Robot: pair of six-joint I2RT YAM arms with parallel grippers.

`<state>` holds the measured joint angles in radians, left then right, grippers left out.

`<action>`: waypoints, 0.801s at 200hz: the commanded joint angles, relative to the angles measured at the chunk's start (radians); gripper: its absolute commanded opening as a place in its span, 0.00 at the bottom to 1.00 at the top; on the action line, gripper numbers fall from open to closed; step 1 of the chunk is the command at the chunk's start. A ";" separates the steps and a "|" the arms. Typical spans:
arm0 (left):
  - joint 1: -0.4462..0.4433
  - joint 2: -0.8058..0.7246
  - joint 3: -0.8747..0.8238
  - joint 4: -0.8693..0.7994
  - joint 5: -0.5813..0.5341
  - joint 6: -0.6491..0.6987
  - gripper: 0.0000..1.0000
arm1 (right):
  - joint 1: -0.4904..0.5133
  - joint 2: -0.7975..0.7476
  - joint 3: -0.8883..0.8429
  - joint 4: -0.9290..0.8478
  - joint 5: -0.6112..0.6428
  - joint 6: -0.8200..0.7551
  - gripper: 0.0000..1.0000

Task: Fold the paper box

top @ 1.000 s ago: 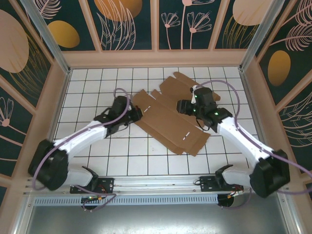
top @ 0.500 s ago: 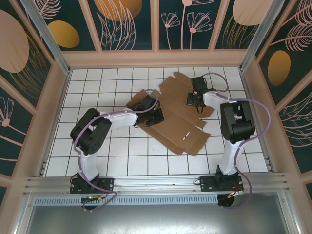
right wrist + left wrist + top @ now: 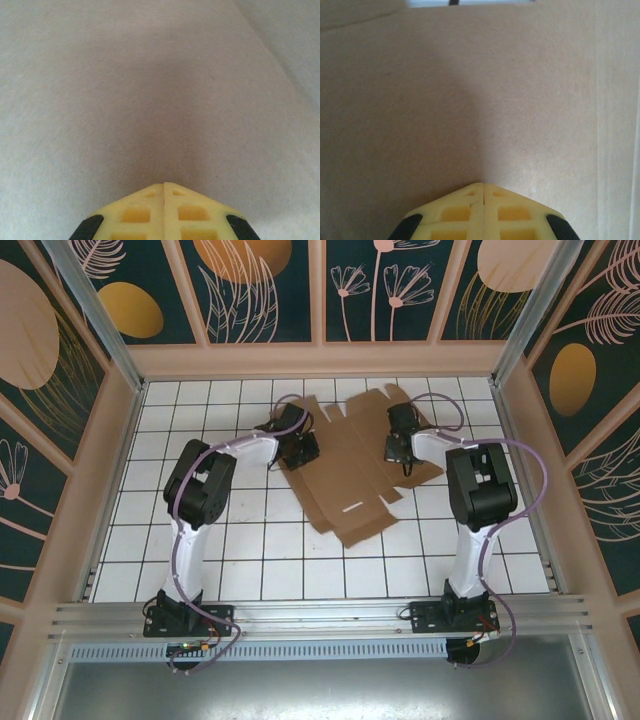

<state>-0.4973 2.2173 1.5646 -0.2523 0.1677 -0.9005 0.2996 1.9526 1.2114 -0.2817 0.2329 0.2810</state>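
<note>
1. paper box (image 3: 345,475): plain brown cardboard, a die-cut sheet, unfolded. Lying flat, set at a slant to the grid lines. Flaps jutting along the far edge; a small pale slit (image 3: 350,506) towards the near corner.
2. table (image 3: 250,550): white, gridded in dark lines, directly beneath the paper box. Bare tiles on every side of the box, a wider stretch on the near side than on the far.
3. left gripper (image 3: 300,448): at the box's far left corner, over the cardboard. Closed, the two yellow fingertips (image 3: 465,212) meeting edge to edge in the left wrist view, nothing caught between them. Plain cardboard (image 3: 470,100) just ahead of the tips, a straight crease down its right side.
4. right gripper (image 3: 397,447): over the box's far right part, well apart from the left gripper, with the box's middle between the two. Closed likewise, yellow fingertips (image 3: 182,212) pressed together, nothing held. Pale cardboard (image 3: 150,90) just ahead of the tips, a faint diagonal line at upper right.
5. contact of either gripper's tips with the box: very close; touching or not, cannot tell.
6. arms: white with black joints and purple cables, the left arm (image 3: 200,500) left of the box, the right arm (image 3: 478,490) right of it.
7. wall panels (image 3: 260,290): dark, with gold and pink plant motifs, beyond the box's far edge.
</note>
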 commanded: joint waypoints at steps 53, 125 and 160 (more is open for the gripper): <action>0.014 0.411 0.722 -0.389 -0.080 0.197 0.00 | 0.216 -0.297 -0.386 0.039 -0.298 0.183 0.00; -0.054 0.331 0.730 -0.249 0.014 0.279 0.00 | 0.362 -0.324 -0.265 0.287 -0.621 0.318 0.17; -0.045 0.070 0.463 -0.096 -0.017 0.299 0.03 | 0.277 -0.501 -0.264 0.161 -0.409 0.196 0.32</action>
<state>-0.5625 2.5145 2.1689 -0.4839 0.1745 -0.6289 0.6392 1.5845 0.9268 -0.0601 -0.3130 0.5468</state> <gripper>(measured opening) 0.051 0.275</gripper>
